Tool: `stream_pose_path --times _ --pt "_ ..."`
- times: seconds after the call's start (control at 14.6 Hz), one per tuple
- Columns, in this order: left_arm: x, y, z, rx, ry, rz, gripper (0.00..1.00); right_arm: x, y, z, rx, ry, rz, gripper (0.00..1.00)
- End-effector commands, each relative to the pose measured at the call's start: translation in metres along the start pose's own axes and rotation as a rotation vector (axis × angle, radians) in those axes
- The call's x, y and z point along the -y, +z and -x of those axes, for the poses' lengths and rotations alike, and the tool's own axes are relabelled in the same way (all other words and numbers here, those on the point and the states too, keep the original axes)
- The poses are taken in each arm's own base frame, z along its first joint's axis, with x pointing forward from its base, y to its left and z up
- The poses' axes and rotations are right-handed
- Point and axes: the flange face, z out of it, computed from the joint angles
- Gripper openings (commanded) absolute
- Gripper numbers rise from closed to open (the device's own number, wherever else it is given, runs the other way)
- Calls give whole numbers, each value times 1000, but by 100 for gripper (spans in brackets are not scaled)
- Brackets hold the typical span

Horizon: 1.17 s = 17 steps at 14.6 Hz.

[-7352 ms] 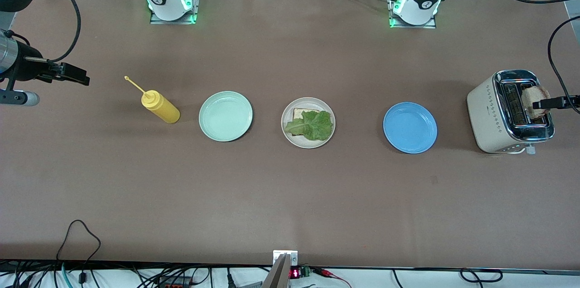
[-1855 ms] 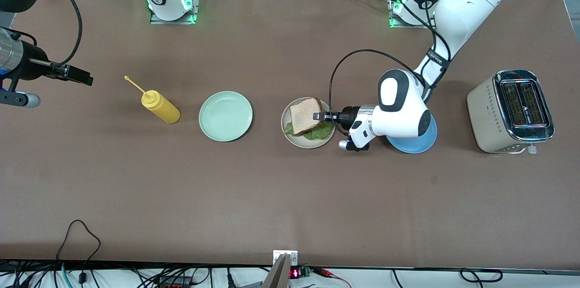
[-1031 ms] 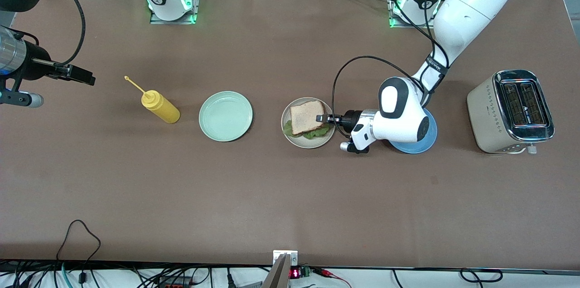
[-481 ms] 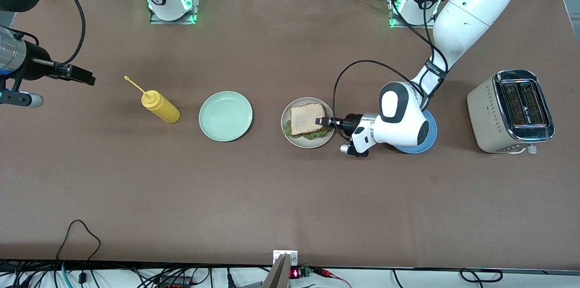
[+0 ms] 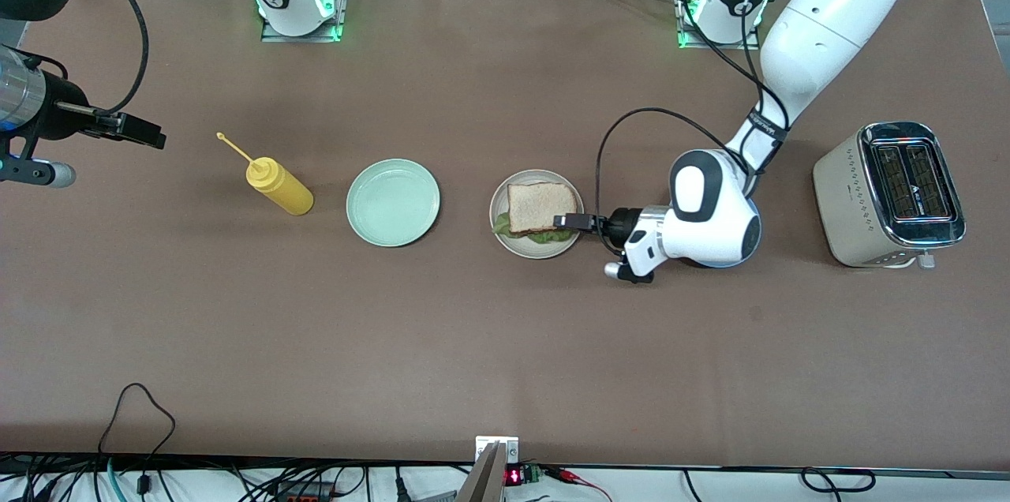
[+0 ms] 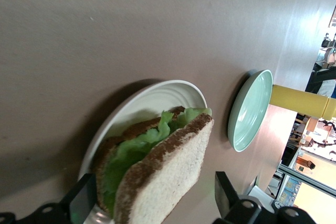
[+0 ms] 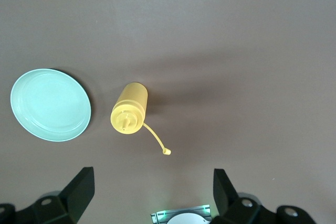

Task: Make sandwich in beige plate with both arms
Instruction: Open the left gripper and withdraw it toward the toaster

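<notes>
The sandwich [image 5: 540, 207] lies in the beige plate [image 5: 521, 249]: a toasted slice on top, green lettuce under it, a second slice at the bottom. In the left wrist view the sandwich [image 6: 157, 177] fills the space between the fingers, with the beige plate's rim [image 6: 152, 95] around it. My left gripper [image 5: 566, 220] is low at the plate's edge toward the left arm's end, open, its fingers [image 6: 84, 200] apart from the bread on both sides. My right gripper [image 5: 146, 137] waits open in the air at the right arm's end of the table and holds nothing; in its wrist view [image 7: 152, 187] nothing is between the fingers.
A mint-green plate [image 5: 393, 202] sits beside the beige one, toward the right arm's end, with a yellow squeeze bottle [image 5: 280, 186] past it. A blue plate [image 5: 758, 232] is mostly hidden under the left wrist. A toaster [image 5: 888, 194] stands at the left arm's end.
My left gripper has opened and let go of the top bread slice, which now lies flat on the lettuce. The hand has moved far from the left arm's end toward the middle of the table. The right arm has not moved.
</notes>
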Motion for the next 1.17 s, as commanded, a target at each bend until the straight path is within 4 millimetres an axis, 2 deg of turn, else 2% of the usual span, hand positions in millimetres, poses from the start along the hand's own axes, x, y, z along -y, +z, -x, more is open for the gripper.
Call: stream_pose_path --times 0.0,0.14,0.21,0.62,0.69,0.82,0.96,1.1 --pt "-1 -27 4 13 29 -19 100 0 -4 0 -8 12 5 100" --pt "2 -50 7 29 23 -28 100 0 -4 0 -7 12 6 100" --pt "2 -68 9 31 30 -47 100 0 -4 0 -7 12 6 100" --pt "16 -199 27 35 106 -367 100 0 -4 0 -7 12 6 100" --pt "19 -226 31 12 115 -439 100 0 -4 0 -8 12 5 100" --pt "21 -264 41 -2 118 -547 100 2 -4 0 -10 9 6 100" --pt "9 -309 51 -52 128 -653 100 3 -4 0 -9 8 6 100" --pt "-15 -347 59 -63 140 -745 100 2 -5 1 -10 9 6 100"
